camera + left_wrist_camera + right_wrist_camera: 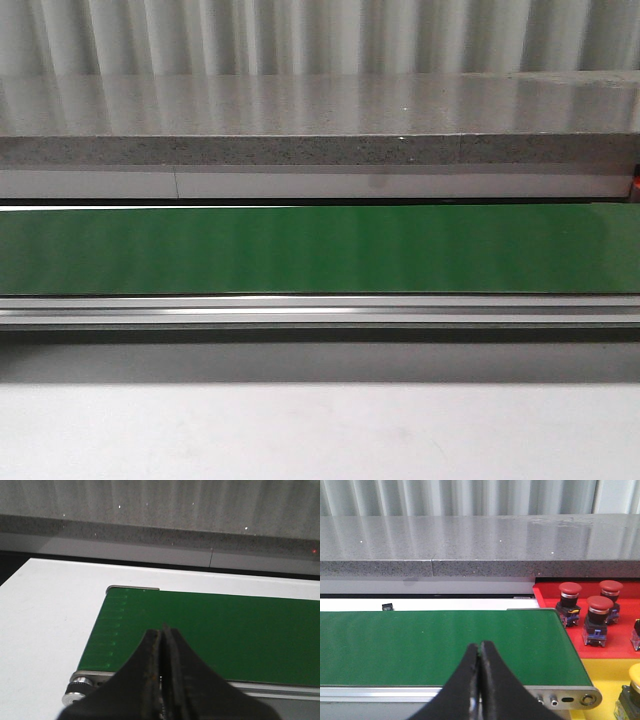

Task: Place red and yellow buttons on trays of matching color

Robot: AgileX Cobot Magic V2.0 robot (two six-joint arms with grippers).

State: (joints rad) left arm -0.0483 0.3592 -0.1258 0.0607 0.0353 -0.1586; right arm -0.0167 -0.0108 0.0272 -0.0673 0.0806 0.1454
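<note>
Three red buttons already stand upright on the red tray just past the right end of the green belt, and a yellow button shows at the picture's edge on the yellow tray beside it; no button lies on the belt in any view, so you have nothing to pick yet. Your left end effector is pressed together and holds nothing, poised over the near edge of the belt by its left-hand roller. Your right end effector is likewise closed and empty, hanging above the belt's near rail with the trays off to its side. The step in hand, as I judge it, is waiting for the next button, so prepare now: spread the fingers of whichever arm will take it before it arrives, since shut fingers would only knock it over. Favour the right arm, because it sits near both trays and would carry a part the shorter way. When a button comes, read the cap colour first, then grip the dark body below the cap rather than the rounded cap, which would likely slip. Set a red one down in a bare part of the red tray, apart from the three standing there, so you do not topple them. The grey counter behind the belt plays no part.
</note>
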